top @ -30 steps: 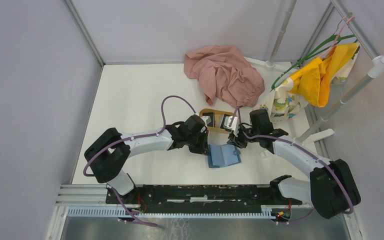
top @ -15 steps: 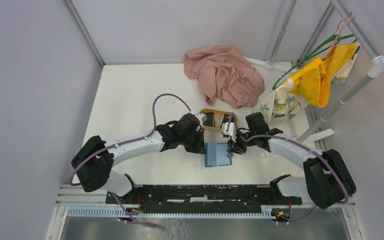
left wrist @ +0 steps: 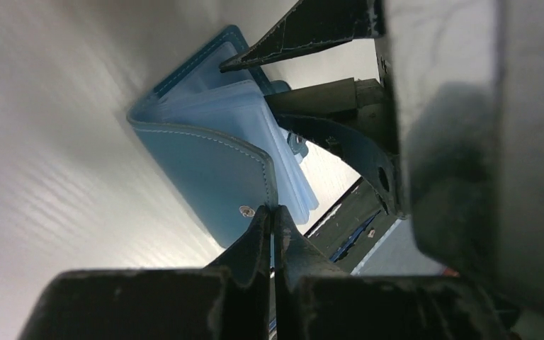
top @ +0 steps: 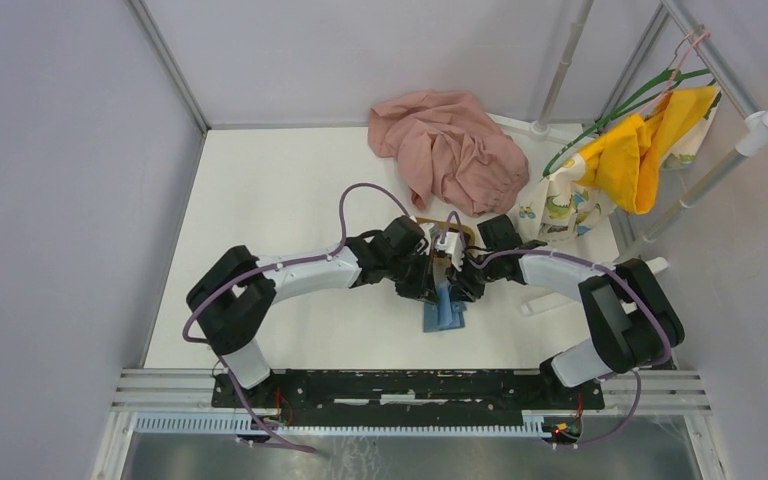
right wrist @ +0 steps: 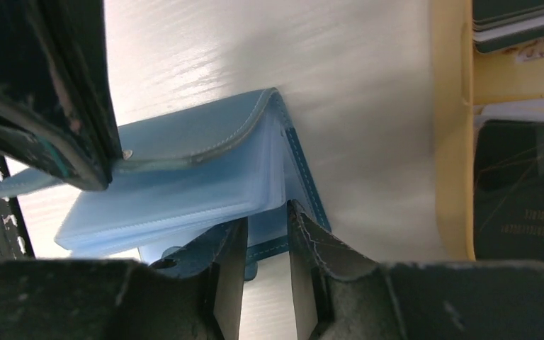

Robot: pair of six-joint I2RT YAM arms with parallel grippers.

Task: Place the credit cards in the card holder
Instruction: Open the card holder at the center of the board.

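Observation:
The teal-blue card holder stands half folded on the table between my two grippers. My left gripper is shut on the edge of its upper cover, beside the small snap, and holds that cover raised. My right gripper has its fingers slightly apart, with the tips at the lower cover under the light blue sleeves. Black credit cards lie in the tan tray behind the card holder. In the top view the arms hide most of the tray.
A pink cloth lies at the back of the table. A white rack with a yellow garment and a green hanger stands at the back right. Grey walls close in the left and back sides.
The wallet lay open and flat; now one cover is lifted and it is half folded. Both grippers have moved together over it, the left one to the right.

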